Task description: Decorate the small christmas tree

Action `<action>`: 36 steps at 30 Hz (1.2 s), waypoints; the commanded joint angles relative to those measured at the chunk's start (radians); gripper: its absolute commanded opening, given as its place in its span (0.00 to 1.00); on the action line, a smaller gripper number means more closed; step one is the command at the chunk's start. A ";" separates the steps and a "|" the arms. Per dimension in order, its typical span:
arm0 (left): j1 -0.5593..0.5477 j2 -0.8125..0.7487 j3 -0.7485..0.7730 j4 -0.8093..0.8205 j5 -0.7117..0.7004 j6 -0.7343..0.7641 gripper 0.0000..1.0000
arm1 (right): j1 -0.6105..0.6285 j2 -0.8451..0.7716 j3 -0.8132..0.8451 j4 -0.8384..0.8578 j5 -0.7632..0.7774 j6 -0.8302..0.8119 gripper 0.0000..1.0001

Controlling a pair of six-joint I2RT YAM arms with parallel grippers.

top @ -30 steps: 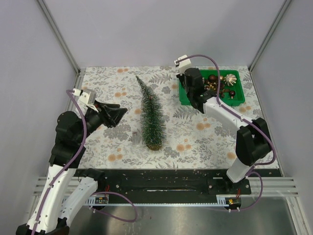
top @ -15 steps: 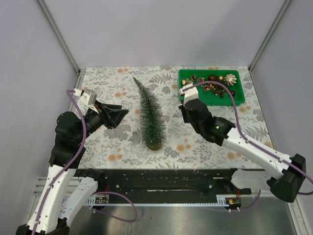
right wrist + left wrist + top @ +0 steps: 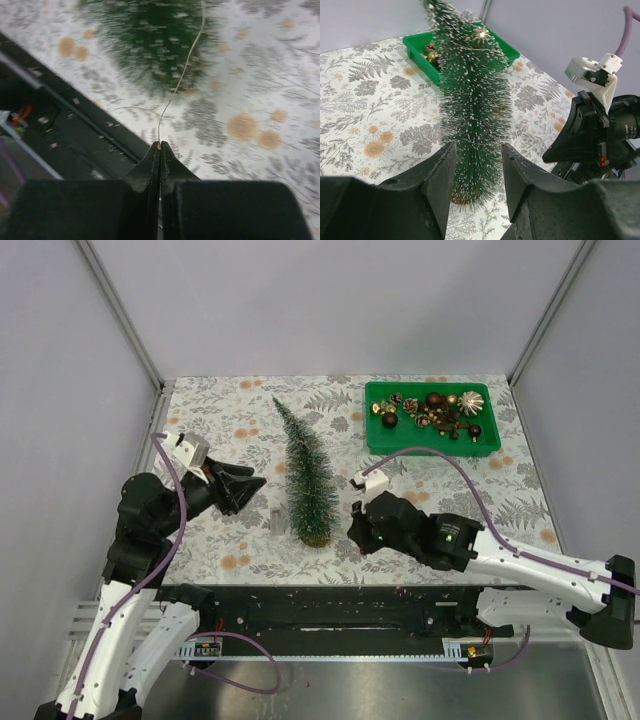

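Two arms: left end effector (image 3: pixel 478 150) gapes before the small christmas tree (image 3: pixel 476 115); right end effector (image 3: pixel 160 146) pinches thin wire (image 3: pixel 186 70).

— Rough, matt bristle on the small christmas tree (image 3: pixel 305 475), frosted white at the tips. Hair-thin pale strand (image 3: pixel 186 65) off it; metal or thread, hard to tell.
— Agreed. Glossy green plastic for the tray (image 3: pixel 371 425) at one o'clock; polished metallic sheen on the ornaments (image 3: pixel 437 400) inside.
— Matt black plastic on the right gripper (image 3: pixel 160 145), smooth. Printed floral table cover (image 3: pixel 230 540), flat and matt.
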 commanded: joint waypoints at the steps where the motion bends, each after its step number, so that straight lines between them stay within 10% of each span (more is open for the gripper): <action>1: -0.007 -0.017 -0.005 0.008 0.097 0.076 0.45 | 0.048 0.064 0.006 0.225 -0.184 0.101 0.00; 10: -0.014 -0.026 0.031 -0.131 0.261 0.258 0.33 | 0.048 0.271 0.019 0.638 -0.284 0.068 0.00; 19: -0.017 -0.055 0.028 -0.532 0.479 0.746 0.40 | 0.050 0.127 -0.248 1.269 -0.103 0.085 0.00; 36: -0.046 0.003 -0.012 -0.257 0.285 0.740 0.39 | 0.048 0.185 -0.310 1.486 -0.160 0.188 0.00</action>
